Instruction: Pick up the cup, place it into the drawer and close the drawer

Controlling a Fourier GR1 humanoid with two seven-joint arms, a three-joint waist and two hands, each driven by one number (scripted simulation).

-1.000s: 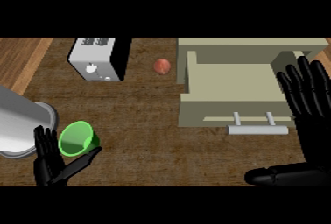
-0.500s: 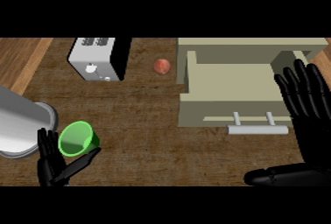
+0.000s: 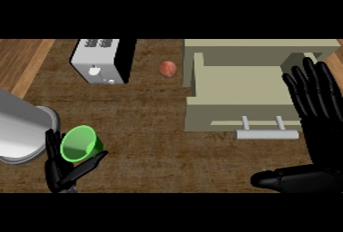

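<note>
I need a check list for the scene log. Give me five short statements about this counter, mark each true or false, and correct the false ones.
1. The drawer stands open. True.
2. The green cup lies inside the drawer. False: it is on the counter at the lower left, between the fingers and thumb of the left hand.
3. The toaster stands to the right of the drawer. False: it is to the drawer's left, near the counter's far edge.
4. The right hand is open, fingers up, at the view's right edge beside the drawer. True.
5. A small reddish round object lies between the toaster and the drawer. True.
</note>
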